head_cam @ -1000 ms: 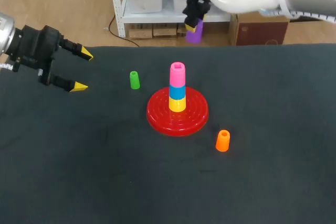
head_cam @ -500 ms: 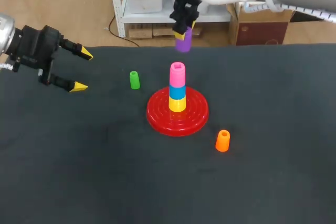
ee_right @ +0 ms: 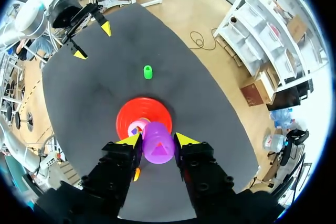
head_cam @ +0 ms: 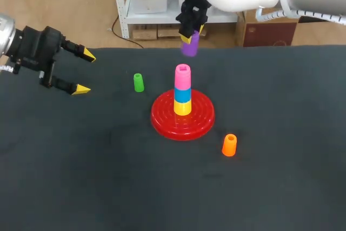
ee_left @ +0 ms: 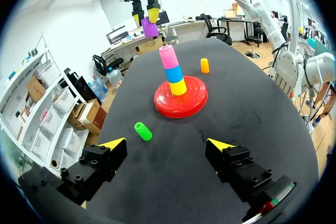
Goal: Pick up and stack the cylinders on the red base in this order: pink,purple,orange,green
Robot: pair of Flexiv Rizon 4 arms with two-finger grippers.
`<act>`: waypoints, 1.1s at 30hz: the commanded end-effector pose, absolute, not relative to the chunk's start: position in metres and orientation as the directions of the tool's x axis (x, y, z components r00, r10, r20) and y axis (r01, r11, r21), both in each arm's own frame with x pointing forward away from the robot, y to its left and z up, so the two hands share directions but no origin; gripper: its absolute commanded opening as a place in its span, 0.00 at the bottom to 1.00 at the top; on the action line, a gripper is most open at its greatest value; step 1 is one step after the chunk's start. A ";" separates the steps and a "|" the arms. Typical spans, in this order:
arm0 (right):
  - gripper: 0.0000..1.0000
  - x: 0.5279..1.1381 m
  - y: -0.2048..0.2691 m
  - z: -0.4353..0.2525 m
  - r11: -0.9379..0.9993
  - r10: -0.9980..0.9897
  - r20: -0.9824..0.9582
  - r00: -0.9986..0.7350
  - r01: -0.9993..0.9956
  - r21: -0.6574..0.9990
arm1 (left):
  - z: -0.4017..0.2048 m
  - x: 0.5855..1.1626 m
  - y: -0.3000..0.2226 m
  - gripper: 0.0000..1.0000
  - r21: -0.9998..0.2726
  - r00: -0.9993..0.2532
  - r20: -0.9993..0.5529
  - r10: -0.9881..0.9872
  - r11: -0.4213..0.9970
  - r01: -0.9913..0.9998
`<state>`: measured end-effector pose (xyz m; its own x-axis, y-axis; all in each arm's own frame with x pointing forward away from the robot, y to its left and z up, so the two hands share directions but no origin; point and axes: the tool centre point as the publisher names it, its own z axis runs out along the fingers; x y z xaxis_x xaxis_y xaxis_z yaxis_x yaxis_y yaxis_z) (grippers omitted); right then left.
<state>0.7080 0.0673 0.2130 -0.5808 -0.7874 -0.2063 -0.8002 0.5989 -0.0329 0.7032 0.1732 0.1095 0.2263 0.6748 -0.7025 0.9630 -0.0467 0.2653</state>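
Observation:
The red base (head_cam: 183,123) holds a stack of yellow, blue and pink cylinders, the pink cylinder (head_cam: 183,76) on top. My right gripper (head_cam: 191,32) hangs above and just behind the stack, shut on the purple cylinder (head_cam: 190,46); in the right wrist view the purple cylinder (ee_right: 158,142) sits between the fingers, over the pink top (ee_right: 137,128) and the red base (ee_right: 157,112). A green cylinder (head_cam: 138,82) stands left of the base, an orange cylinder (head_cam: 229,145) at its front right. My left gripper (head_cam: 84,72) is open at the far left, with nothing in it.
The dark table cloth (head_cam: 97,177) spreads wide in front of the base. In the left wrist view the green cylinder (ee_left: 142,131) lies ahead of my left gripper (ee_left: 166,143), with the red base (ee_left: 181,98) and orange cylinder (ee_left: 205,65) beyond it.
My right gripper has carried the purple cylinder a little leftward, at about the same height. The left arm has kept still.

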 end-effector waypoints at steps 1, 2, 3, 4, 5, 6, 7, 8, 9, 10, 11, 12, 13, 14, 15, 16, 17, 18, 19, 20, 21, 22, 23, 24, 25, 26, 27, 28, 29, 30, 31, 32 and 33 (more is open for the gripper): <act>0.00 0.707 0.063 0.212 0.597 -0.788 -0.204 -0.581 -0.802 -0.018 | 0.109 0.702 0.174 1.00 0.271 0.229 -0.703 0.673 -0.045 0.962; 0.00 0.707 0.063 0.212 0.598 -0.787 -0.204 -0.582 -0.802 -0.018 | 0.109 0.702 0.174 1.00 0.271 0.229 -0.703 0.673 -0.045 0.962; 0.00 0.708 0.062 0.211 0.601 -0.784 -0.203 -0.587 -0.799 -0.014 | 0.109 0.702 0.174 1.00 0.271 0.229 -0.703 0.673 -0.045 0.962; 0.00 0.708 0.061 0.211 0.602 -0.784 -0.203 -0.587 -0.799 -0.012 | 0.109 0.702 0.174 1.00 0.271 0.229 -0.703 0.673 -0.045 0.962; 0.00 0.708 0.061 0.211 0.601 -0.784 -0.201 -0.587 -0.799 -0.011 | 0.109 0.702 0.174 1.00 0.271 0.229 -0.703 0.673 -0.045 0.962; 0.00 0.708 0.060 0.211 0.602 -0.783 -0.204 -0.588 -0.799 -0.006 | 0.109 0.702 0.174 1.00 0.271 0.229 -0.703 0.673 -0.045 0.962; 0.00 0.709 0.059 0.212 0.603 -0.781 -0.207 -0.589 -0.798 -0.004 | 0.109 0.702 0.174 1.00 0.271 0.229 -0.703 0.673 -0.045 0.962; 0.00 0.709 0.059 0.212 0.597 -0.785 -0.205 -0.584 -0.802 -0.003 | 0.109 0.702 0.174 1.00 0.271 0.229 -0.703 0.673 -0.045 0.962; 0.00 0.709 0.058 0.212 0.595 -0.787 -0.204 -0.582 -0.804 -0.002 | 0.109 0.702 0.174 1.00 0.271 0.229 -0.703 0.673 -0.045 0.962; 0.00 0.710 0.058 0.212 0.590 -0.791 -0.200 -0.578 -0.807 0.001 | 0.109 0.702 0.174 1.00 0.271 0.229 -0.703 0.673 -0.045 0.962; 0.00 0.710 0.057 0.212 0.587 -0.793 -0.198 -0.576 -0.809 0.004 | 0.109 0.702 0.174 1.00 0.271 0.229 -0.703 0.673 -0.045 0.962; 0.00 0.711 0.057 0.212 0.583 -0.796 -0.196 -0.573 -0.812 0.007 | 0.109 0.702 0.174 1.00 0.271 0.229 -0.703 0.673 -0.045 0.962; 0.00 0.711 0.056 0.212 0.578 -0.799 -0.194 -0.569 -0.816 0.011 | 0.109 0.702 0.174 1.00 0.271 0.229 -0.703 0.673 -0.045 0.962; 0.00 0.711 0.055 0.212 0.577 -0.799 -0.196 -0.568 -0.817 0.016 | 0.109 0.702 0.174 1.00 0.271 0.229 -0.703 0.673 -0.045 0.962; 0.00 0.711 0.055 0.212 0.576 -0.799 -0.197 -0.568 -0.817 0.018 | 0.109 0.702 0.174 1.00 0.271 0.229 -0.703 0.673 -0.045 0.962; 0.00 0.712 0.054 0.212 0.572 -0.802 -0.194 -0.565 -0.820 0.021 | 0.109 0.702 0.174 1.00 0.271 0.229 -0.703 0.673 -0.045 0.962; 0.00 0.712 0.054 0.213 0.571 -0.803 -0.194 -0.564 -0.821 0.021 | 0.109 0.702 0.174 1.00 0.271 0.229 -0.703 0.673 -0.045 0.962; 0.00 0.712 0.053 0.213 0.571 -0.803 -0.194 -0.564 -0.821 0.021 | 0.109 0.702 0.174 1.00 0.271 0.229 -0.703 0.673 -0.045 0.962; 0.00 0.712 0.052 0.213 0.570 -0.803 -0.193 -0.563 -0.821 0.024 | 0.109 0.702 0.174 1.00 0.271 0.229 -0.703 0.673 -0.045 0.962; 0.00 0.713 0.051 0.213 0.570 -0.802 -0.199 -0.563 -0.821 0.027 | 0.109 0.702 0.174 1.00 0.271 0.229 -0.703 0.673 -0.045 0.962; 0.00 0.713 0.051 0.213 0.571 -0.801 -0.202 -0.563 -0.821 0.027 | 0.109 0.702 0.174 1.00 0.271 0.229 -0.703 0.673 -0.045 0.962; 0.00 0.714 0.048 0.213 0.573 -0.800 -0.199 -0.566 -0.819 0.026 | 0.109 0.702 0.174 1.00 0.271 0.229 -0.703 0.673 -0.045 0.962; 0.00 0.714 0.048 0.213 0.573 -0.800 -0.199 -0.566 -0.819 0.026 | 0.109 0.702 0.174 1.00 0.271 0.229 -0.703 0.673 -0.045 0.962; 0.00 0.714 0.048 0.213 0.573 -0.800 -0.199 -0.566 -0.819 0.026 | 0.109 0.702 0.174 1.00 0.271 0.229 -0.703 0.673 -0.045 0.962; 0.00 0.714 0.048 0.213 0.573 -0.800 -0.199 -0.566 -0.819 0.026 | 0.109 0.702 0.174 1.00 0.271 0.229 -0.703 0.673 -0.045 0.962; 0.00 0.714 0.048 0.213 0.573 -0.800 -0.199 -0.566 -0.819 0.026 | 0.109 0.702 0.174 1.00 0.271 0.229 -0.703 0.673 -0.045 0.962; 0.00 0.714 0.048 0.213 0.573 -0.800 -0.199 -0.566 -0.819 0.026 | 0.109 0.702 0.174 1.00 0.271 0.229 -0.703 0.673 -0.045 0.962; 0.00 0.714 0.048 0.213 0.573 -0.800 -0.199 -0.566 -0.819 0.026 | 0.109 0.702 0.174 1.00 0.271 0.229 -0.703 0.673 -0.045 0.962; 0.00 0.714 0.048 0.213 0.573 -0.800 -0.199 -0.566 -0.819 0.026 | 0.109 0.702 0.174 1.00 0.271 0.229 -0.703 0.673 -0.045 0.962; 0.00 0.714 0.048 0.213 0.573 -0.800 -0.199 -0.566 -0.819 0.026 | 0.109 0.702 0.174 1.00 0.271 0.229 -0.703 0.673 -0.045 0.962; 0.00 0.714 0.048 0.213 0.573 -0.800 -0.199 -0.566 -0.819 0.026 | 0.109 0.702 0.174 1.00 0.271 0.229 -0.703 0.673 -0.045 0.962; 0.00 0.714 0.048 0.213 0.573 -0.800 -0.199 -0.566 -0.819 0.026 | 0.109 0.702 0.174 1.00 0.271 0.229 -0.703 0.673 -0.045 0.962; 0.00 0.714 0.048 0.213 0.573 -0.800 -0.199 -0.566 -0.819 0.026 | 0.109 0.702 0.174 1.00 0.271 0.229 -0.703 0.673 -0.045 0.962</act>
